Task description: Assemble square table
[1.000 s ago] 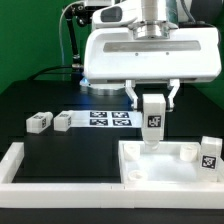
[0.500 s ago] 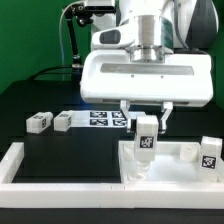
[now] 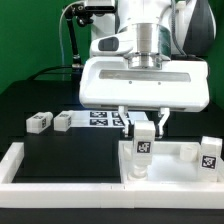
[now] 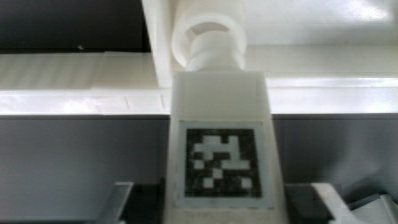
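- We see the robot arm's gripper (image 3: 146, 124) hanging over the near right part of the exterior view, pointing down at a slant.
- Its two fingers are closed partway on a leg block (image 3: 145, 143), one finger pressing each side.
- The held leg block stands upright, with its black-and-white tag facing the exterior camera.
- Its lower end is at the square panel (image 3: 172, 172), at the panel's corner on the exterior view's left.
- In the wrist view, the same leg block (image 4: 219, 150) fills the middle, and its far tip meets a round corner socket (image 4: 212, 38). We cannot tell whether the tip is seated in it.
- The square panel lies flat on the black table (image 3: 60, 145), at the exterior view's right.
- A second leg block (image 3: 209, 155) rests on the panel near its far right edge, slightly tilted.
- Two loose leg blocks (image 3: 38, 121) (image 3: 64, 120) lie side by side on the table at the exterior view's left, well apart from the panel.
- The marker board (image 3: 105, 119) lies flat just to the right of those two.
- A long white bar (image 3: 20, 165) borders the table's near left corner.
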You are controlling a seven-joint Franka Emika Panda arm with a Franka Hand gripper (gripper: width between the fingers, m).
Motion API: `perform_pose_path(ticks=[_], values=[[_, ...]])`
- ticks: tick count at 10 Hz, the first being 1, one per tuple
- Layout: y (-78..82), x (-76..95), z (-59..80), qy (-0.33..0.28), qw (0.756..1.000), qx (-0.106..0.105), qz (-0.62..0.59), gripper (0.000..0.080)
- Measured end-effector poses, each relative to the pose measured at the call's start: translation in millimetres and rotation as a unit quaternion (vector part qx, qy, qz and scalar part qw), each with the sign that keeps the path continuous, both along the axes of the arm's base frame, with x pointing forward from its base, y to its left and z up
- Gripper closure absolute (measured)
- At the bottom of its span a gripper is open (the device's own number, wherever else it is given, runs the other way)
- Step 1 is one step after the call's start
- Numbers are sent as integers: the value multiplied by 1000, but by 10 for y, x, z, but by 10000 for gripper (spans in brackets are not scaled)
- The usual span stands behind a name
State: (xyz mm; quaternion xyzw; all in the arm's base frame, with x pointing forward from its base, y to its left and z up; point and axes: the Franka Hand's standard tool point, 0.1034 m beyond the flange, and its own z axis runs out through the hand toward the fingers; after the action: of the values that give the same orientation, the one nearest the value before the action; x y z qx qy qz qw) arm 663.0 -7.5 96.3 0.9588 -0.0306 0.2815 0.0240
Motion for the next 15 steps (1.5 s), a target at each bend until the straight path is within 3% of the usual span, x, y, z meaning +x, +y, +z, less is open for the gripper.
perform_pose_path(ticks=[5,11,12,13,14,15], values=[[-7,-23,-153,2,1000,-5,0,508],[22,-98,-160,-24,1000,-15,-4,508],[23,-99,-161,-24,1000,-15,-4,453],[23,-98,-160,-24,1000,-15,-4,453],[22,-99,-161,-24,1000,-15,-4,233],[22,-99,-161,-24,1000,-15,-4,176]])
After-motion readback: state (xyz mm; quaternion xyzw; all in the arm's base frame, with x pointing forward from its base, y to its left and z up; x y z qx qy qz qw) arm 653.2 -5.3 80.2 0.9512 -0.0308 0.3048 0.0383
